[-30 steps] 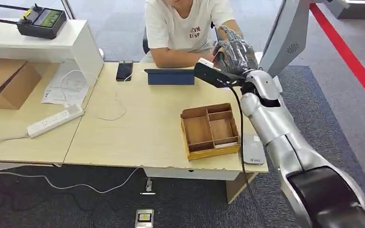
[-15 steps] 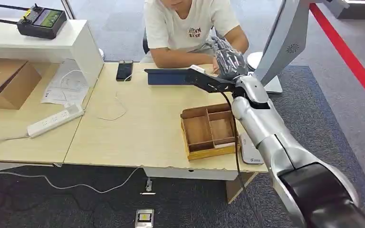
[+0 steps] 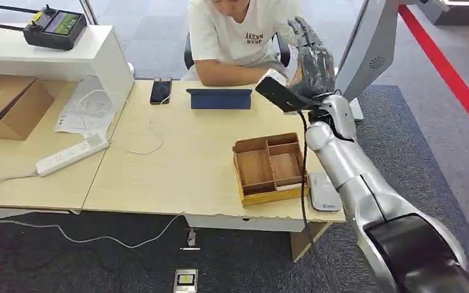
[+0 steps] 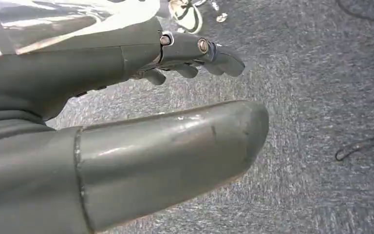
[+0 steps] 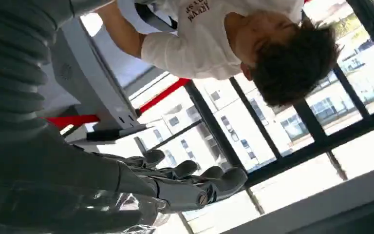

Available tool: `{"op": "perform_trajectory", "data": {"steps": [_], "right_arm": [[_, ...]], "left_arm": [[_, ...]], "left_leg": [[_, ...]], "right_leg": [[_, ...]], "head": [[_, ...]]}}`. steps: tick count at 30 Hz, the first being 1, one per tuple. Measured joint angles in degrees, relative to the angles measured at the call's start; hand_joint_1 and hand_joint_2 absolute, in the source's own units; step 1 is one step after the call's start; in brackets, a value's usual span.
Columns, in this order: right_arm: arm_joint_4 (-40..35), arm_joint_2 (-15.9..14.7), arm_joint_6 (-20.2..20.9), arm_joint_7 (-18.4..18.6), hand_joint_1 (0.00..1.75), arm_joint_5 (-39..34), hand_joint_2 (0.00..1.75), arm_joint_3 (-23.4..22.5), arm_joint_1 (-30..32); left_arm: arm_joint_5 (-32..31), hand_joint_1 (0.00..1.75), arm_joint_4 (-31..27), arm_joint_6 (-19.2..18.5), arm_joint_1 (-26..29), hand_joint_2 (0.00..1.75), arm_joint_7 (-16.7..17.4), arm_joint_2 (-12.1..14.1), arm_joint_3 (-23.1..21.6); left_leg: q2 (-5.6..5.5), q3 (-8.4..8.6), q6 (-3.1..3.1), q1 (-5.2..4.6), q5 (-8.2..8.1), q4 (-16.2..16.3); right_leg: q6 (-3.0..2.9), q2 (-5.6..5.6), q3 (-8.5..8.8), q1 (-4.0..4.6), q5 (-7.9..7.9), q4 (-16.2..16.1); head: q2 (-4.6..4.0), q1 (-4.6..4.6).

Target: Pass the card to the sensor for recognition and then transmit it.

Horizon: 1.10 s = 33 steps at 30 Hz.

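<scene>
My right hand [image 3: 310, 61] is raised above the table's far right side, fingers stretched up and apart in front of a seated person [image 3: 238, 30]. In the right wrist view the same hand [image 5: 175, 185] has its fingers extended with nothing between them. The grey-white card sensor [image 3: 325, 192] lies flat near the table's front right corner. Beside it stands a wooden divided box [image 3: 243, 174] with a white strip, perhaps a card [image 3: 291, 185], in its front right compartment. My left hand [image 4: 102, 58] hangs over grey carpet, fingers loosely spread and holding nothing.
A blue tablet [image 3: 218, 99] and a black phone [image 3: 160, 90] lie at the table's far edge by the person. A power strip [image 3: 70, 154], papers and a cardboard box [image 3: 6, 104] sit to the left. A grey slanted column [image 3: 372, 49] rises right behind my right hand.
My right hand dipped toward the tablet, then rose and turned its fingers upward. The person's hand that touched it one second ago has drawn back.
</scene>
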Motion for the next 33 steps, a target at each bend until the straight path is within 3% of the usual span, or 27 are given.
{"op": "perform_trajectory", "data": {"steps": [7,13,16,18,23,30,33], "right_arm": [[-10.5,-8.9,-6.2,-3.1,0.00,-13.0,1.75,-10.0,10.8],[-14.7,-14.9,-8.5,-11.8,0.00,-16.1,1.75,-24.9,18.1],[-14.3,-17.3,-8.6,-18.0,0.00,-12.6,1.75,-35.3,20.4],[-13.7,-18.3,-8.6,-19.9,0.00,-11.0,1.75,-42.3,21.8],[-10.9,-19.9,-8.7,-20.3,0.00,-3.1,1.75,-57.0,25.5],[-4.5,-19.4,-8.6,-20.0,0.00,19.5,1.75,-77.7,28.3],[-2.2,-18.9,-8.6,-17.0,0.00,27.9,1.75,-85.3,29.4]], "left_arm": [[0.8,0.00,0.0,0.2,0.5,0.00,2.2,-0.4,0.4],[1.4,0.00,0.1,1.0,0.5,0.00,2.9,-0.8,1.4],[1.5,0.00,0.1,1.0,0.4,0.00,2.7,-1.0,1.8],[1.7,0.00,0.1,1.1,0.5,0.00,2.6,-1.1,1.9],[2.4,0.00,0.1,1.6,0.3,0.00,2.8,-1.4,2.5],[3.5,0.00,0.1,3.1,0.1,0.00,3.5,-2.1,3.6],[4.0,0.00,0.1,3.3,-0.1,0.00,3.9,-2.3,4.3]], "left_leg": [[0.00,0.02,0.01,-0.03,-0.09,0.0],[-0.01,-0.02,0.03,-0.02,-0.15,0.0],[-0.03,-0.04,0.04,-0.03,-0.17,0.0],[-0.02,-0.04,0.04,-0.02,-0.17,0.0],[0.12,-0.02,0.06,-0.05,-0.21,0.0],[0.13,0.00,0.06,-0.04,-0.21,0.0],[0.15,0.00,0.06,-0.03,-0.21,0.0]], "right_leg": [[0.01,0.02,0.04,-0.02,0.01,-0.1],[0.02,0.02,-0.01,-0.02,-0.01,-0.1],[0.03,0.01,-0.05,-0.02,-0.02,-0.1],[0.04,0.02,-0.04,-0.02,-0.03,-0.1],[0.03,0.12,-0.08,-0.04,-0.03,-0.1],[0.02,0.14,-0.10,-0.04,-0.04,-0.1],[0.01,0.16,-0.08,-0.02,-0.05,-0.1]], "head": [[0.00,0.00],[0.00,0.00],[0.00,-0.02],[0.00,0.02],[0.00,0.00],[0.00,-0.02],[0.00,0.00]]}}
